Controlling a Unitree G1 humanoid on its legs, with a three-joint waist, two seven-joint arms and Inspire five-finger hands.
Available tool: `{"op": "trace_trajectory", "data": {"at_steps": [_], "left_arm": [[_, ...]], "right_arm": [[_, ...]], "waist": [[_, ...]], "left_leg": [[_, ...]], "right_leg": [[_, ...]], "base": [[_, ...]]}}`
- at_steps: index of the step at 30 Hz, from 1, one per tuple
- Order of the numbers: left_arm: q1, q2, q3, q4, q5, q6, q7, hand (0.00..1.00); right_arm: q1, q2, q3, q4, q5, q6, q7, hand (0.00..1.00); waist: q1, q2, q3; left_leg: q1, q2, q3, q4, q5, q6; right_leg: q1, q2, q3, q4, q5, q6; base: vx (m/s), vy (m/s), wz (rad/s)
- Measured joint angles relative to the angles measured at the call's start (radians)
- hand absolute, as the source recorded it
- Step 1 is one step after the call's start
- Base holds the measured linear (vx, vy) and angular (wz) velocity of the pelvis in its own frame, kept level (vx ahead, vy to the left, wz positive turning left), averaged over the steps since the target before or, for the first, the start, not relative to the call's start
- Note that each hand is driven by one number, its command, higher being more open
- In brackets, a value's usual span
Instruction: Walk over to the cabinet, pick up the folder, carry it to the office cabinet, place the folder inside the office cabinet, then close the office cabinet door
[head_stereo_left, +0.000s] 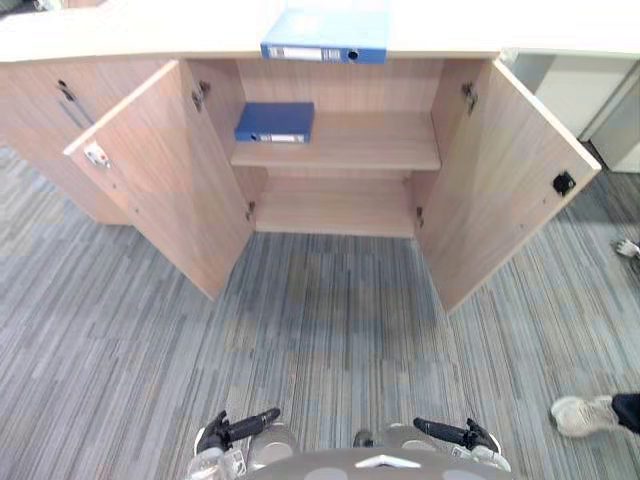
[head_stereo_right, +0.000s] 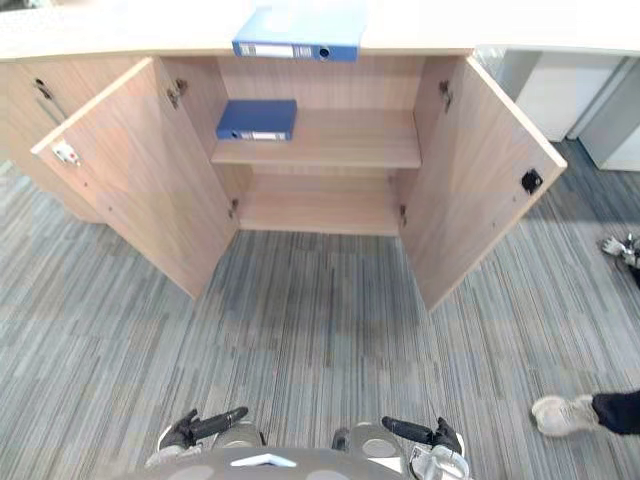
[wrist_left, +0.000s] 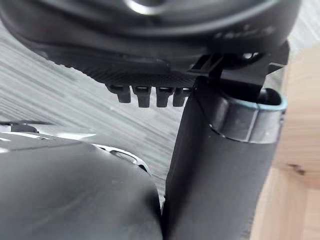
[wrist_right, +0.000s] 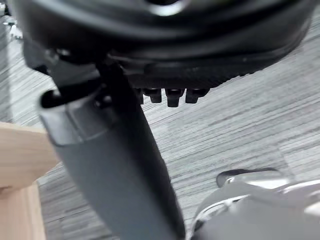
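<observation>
A light blue folder (head_stereo_left: 325, 38) lies flat on top of the wooden cabinet (head_stereo_left: 340, 140), its spine facing me. A darker blue folder (head_stereo_left: 275, 122) lies on the left of the cabinet's upper shelf. Both cabinet doors stand wide open: the left door (head_stereo_left: 160, 170) and the right door (head_stereo_left: 510, 180). My left hand (head_stereo_left: 235, 430) and right hand (head_stereo_left: 455, 435) hang low by my body, far from the cabinet. Each is open and holds nothing. In the wrist views the left hand's thumb (wrist_left: 220, 165) and the right hand's thumb (wrist_right: 110, 165) stretch out straight over the carpet.
Grey striped carpet (head_stereo_left: 320, 330) lies between me and the cabinet. A person's shoe (head_stereo_left: 585, 415) stands at the lower right. White units (head_stereo_left: 590, 90) stand past the right door. A small light object (head_stereo_left: 627, 247) lies at the right edge.
</observation>
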Motion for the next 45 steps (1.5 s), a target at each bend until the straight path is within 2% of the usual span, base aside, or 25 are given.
{"op": "trace_trajectory", "data": {"at_steps": [4,6,7,8,9,11,13,15,16,18,20,22,23,24,25,26,28,29,31,33,37,39,41,43,45], "left_arm": [[-0.005,-0.006,0.005,-0.012,-0.028,-0.014,0.001,1.00],[-0.011,-0.008,0.012,-0.011,-0.056,-0.012,0.005,1.00],[-0.009,-0.008,0.013,-0.011,-0.059,-0.012,0.008,1.00],[-0.009,0.002,0.013,-0.005,-0.059,-0.012,0.009,1.00],[-0.010,0.006,0.013,-0.005,-0.058,-0.014,0.010,1.00],[-0.011,0.017,0.014,0.007,-0.058,-0.010,0.010,1.00],[-0.010,0.025,0.010,0.030,-0.054,-0.008,0.010,1.00],[-0.017,0.044,-0.020,0.043,-0.052,-0.007,0.010,1.00],[-0.026,0.050,-0.031,0.052,-0.052,-0.006,0.010,1.00],[-0.034,0.040,-0.035,0.054,-0.052,0.002,0.011,1.00],[-0.036,0.026,-0.036,0.054,-0.052,0.002,0.010,1.00],[-0.042,0.002,-0.039,0.054,-0.052,0.002,0.010,1.00],[-0.046,-0.007,-0.042,0.054,-0.047,0.003,0.005,1.00],[-0.044,-0.002,-0.055,0.057,-0.042,0.003,0.002,1.00],[-0.044,-0.007,-0.055,0.068,-0.035,0.004,0.005,1.00],[-0.052,-0.029,-0.053,0.079,-0.031,0.007,0.003,1.00],[-0.055,-0.053,-0.052,0.079,-0.013,0.006,0.001,1.00],[-0.058,-0.053,-0.039,0.077,-0.013,0.010,0.000,1.00],[-0.058,-0.058,-0.017,0.055,-0.013,0.010,-0.005,1.00],[-0.045,-0.064,-0.010,0.014,-0.015,0.007,-0.003,1.00],[-0.042,-0.061,-0.010,0.003,-0.014,0.002,0.002,1.00],[-0.044,-0.057,-0.010,0.005,-0.014,0.002,0.004,1.00],[-0.042,-0.054,-0.008,0.007,-0.017,0.002,0.005,1.00],[-0.038,-0.030,-0.010,0.014,-0.013,0.001,0.005,1.00],[-0.039,-0.014,-0.011,0.029,-0.013,0.002,0.004,1.00]], "right_arm": [[-0.025,0.028,-0.004,-0.002,0.012,0.001,-0.001,1.00],[-0.027,0.045,-0.004,0.002,0.011,0.003,-0.001,1.00],[-0.025,0.047,-0.004,0.003,0.011,0.003,-0.001,1.00],[-0.025,0.060,-0.009,0.009,0.010,0.003,-0.006,1.00],[-0.024,0.063,-0.011,0.013,0.009,0.006,-0.009,1.00],[-0.020,0.073,-0.027,0.014,0.009,0.010,-0.008,1.00],[-0.019,0.083,-0.053,0.015,0.009,0.012,-0.003,1.00],[-0.019,0.083,-0.051,0.000,0.009,0.011,0.002,1.00],[-0.026,0.083,-0.048,-0.002,0.009,0.011,0.008,1.00],[-0.027,0.080,-0.045,-0.023,0.005,0.009,0.010,1.00],[-0.029,0.080,-0.044,-0.035,0.004,0.000,0.011,1.00],[-0.031,0.077,-0.044,-0.042,0.002,-0.005,0.013,1.00],[-0.032,0.077,-0.044,-0.047,0.003,-0.007,0.013,1.00],[-0.029,0.078,-0.043,-0.047,0.004,-0.007,0.015,1.00],[-0.031,0.074,-0.048,-0.042,0.007,-0.005,0.016,1.00],[-0.033,0.053,-0.048,-0.038,-0.007,-0.006,0.014,1.00],[-0.037,0.044,-0.048,-0.038,-0.005,-0.006,0.013,1.00],[-0.038,0.041,-0.045,-0.034,-0.006,-0.004,0.012,1.00],[-0.035,0.034,-0.023,-0.022,-0.006,0.001,0.009,1.00],[-0.031,0.027,0.026,-0.017,-0.001,0.000,0.005,1.00],[-0.031,0.034,0.032,-0.017,0.011,0.001,0.005,1.00],[-0.031,0.039,0.031,-0.016,0.011,0.004,-0.002,1.00],[-0.026,0.045,0.031,-0.011,0.011,0.005,-0.004,1.00],[-0.014,0.069,0.031,-0.009,0.011,0.006,-0.003,1.00],[-0.010,0.082,0.026,0.000,0.010,0.006,0.001,1.00]], "waist": [[0.009,-0.002,0.000],[0.029,-0.015,0.000],[0.034,-0.022,-0.004],[0.035,-0.039,-0.010],[0.034,-0.045,-0.017],[0.036,-0.056,-0.022],[0.033,-0.058,-0.028],[0.014,-0.070,-0.032],[0.012,-0.078,-0.029],[0.006,-0.069,-0.029],[-0.002,-0.065,-0.028],[-0.004,-0.055,-0.031],[-0.005,-0.052,-0.031],[-0.009,-0.058,-0.034],[-0.011,-0.043,-0.035],[-0.002,-0.011,-0.046],[-0.007,0.011,-0.043],[-0.011,0.024,-0.041],[-0.010,0.014,-0.033],[0.004,0.014,-0.033],[0.007,0.009,-0.035],[0.010,-0.001,-0.036],[0.012,-0.010,-0.042],[0.011,-0.050,-0.077],[0.010,-0.066,-0.086]], "left_leg": [[-0.075,-0.045,0.044,-0.308,0.008,-0.001],[-0.077,-0.103,0.026,-0.526,0.118,0.011],[-0.068,-0.117,0.028,-0.547,0.159,0.015],[-0.050,-0.145,0.042,-0.559,0.188,0.054],[-0.047,-0.152,0.061,-0.540,0.158,0.077],[-0.027,-0.156,0.079,-0.498,0.111,0.094],[0.048,-0.167,0.092,-0.524,0.071,0.094],[0.128,-0.197,0.089,-0.592,0.041,0.097],[0.178,-0.208,0.089,-0.612,0.031,0.100],[0.257,-0.209,0.089,-0.664,0.020,0.092],[0.329,-0.205,0.089,-0.717,0.019,0.091],[0.364,-0.187,0.082,-0.743,0.006,0.066],[0.381,-0.175,0.073,-0.755,-0.005,0.038],[0.400,-0.177,0.054,-0.767,-0.018,0.006],[0.415,-0.167,0.039,-0.775,-0.019,0.001],[0.413,-0.148,0.025,-0.787,0.005,0.001],[0.416,-0.128,0.016,-0.774,0.032,-0.011],[0.402,-0.099,-0.003,-0.699,0.040,-0.018],[0.310,-0.046,-0.043,-0.423,0.057,-0.038],[0.177,0.007,-0.018,-0.143,0.034,-0.023],[0.092,-0.016,0.014,-0.283,0.006,-0.011],[0.082,-0.066,-0.019,-0.447,0.013,-0.015],[0.106,-0.113,-0.042,-0.584,0.108,0.008],[0.142,-0.145,-0.010,-0.626,0.109,0.020],[0.162,-0.159,0.010,-0.630,0.102,0.031]], "right_leg": [[0.096,-0.006,0.026,-0.102,0.006,0.030],[0.141,-0.038,0.060,-0.131,-0.013,0.066],[0.147,-0.050,0.072,-0.136,-0.017,0.079],[0.162,-0.080,0.089,-0.154,-0.017,0.104],[0.167,-0.097,0.105,-0.173,0.008,0.141],[0.174,-0.117,0.140,-0.134,0.033,0.164],[0.111,-0.132,0.156,0.084,0.033,0.165],[-0.072,-0.185,0.165,0.495,0.066,0.193],[-0.144,-0.205,0.162,0.640,0.043,0.167],[-0.228,-0.209,0.126,0.714,0.004,0.126],[-0.290,-0.202,0.079,0.660,-0.042,0.098],[-0.340,-0.164,0.054,0.503,-0.047,0.095],[-0.364,-0.140,0.059,0.372,-0.031,0.101],[-0.361,-0.128,0.072,0.239,0.099,0.080],[-0.347,-0.113,0.058,0.241,0.091,0.050],[-0.346,-0.098,0.045,0.244,0.066,0.042],[-0.324,-0.095,0.012,0.257,0.021,0.024],[-0.273,-0.086,-0.014,0.233,0.007,0.013],[-0.171,-0.068,-0.042,0.158,-0.003,0.010],[-0.078,-0.048,-0.049,0.086,-0.003,0.011],[-0.016,-0.041,-0.025,0.022,0.001,0.025],[0.000,-0.055,0.009,0.013,0.005,0.033],[0.013,-0.066,0.050,0.008,0.003,0.064],[0.028,-0.089,0.087,-0.043,0.021,0.103],[0.053,-0.106,0.100,-0.077,0.036,0.117]], "base": [[0.31,0.041,-0.20],[0.36,0.181,-0.38],[0.47,0.227,-0.41],[0.49,0.227,-0.34],[0.58,0.279,-0.30],[0.41,0.235,-0.32],[0.43,0.279,-0.29],[0.46,0.269,0.03],[0.35,0.132,0.12],[0.30,0.041,0.04],[0.34,-0.050,0.07],[0.35,-0.127,0.15],[0.39,-0.194,0.31],[0.42,-0.215,0.36],[0.45,-0.231,0.33],[0.46,-0.246,0.26],[0.47,-0.278,0.36],[0.39,-0.246,0.55],[0.37,-0.248,0.46],[0.28,-0.151,0.02],[0.18,0.041,-0.21],[0.22,0.195,-0.46],[0.22,0.232,-0.53],[0.23,0.186,-0.34],[0.16,0.177,-0.22]]}}
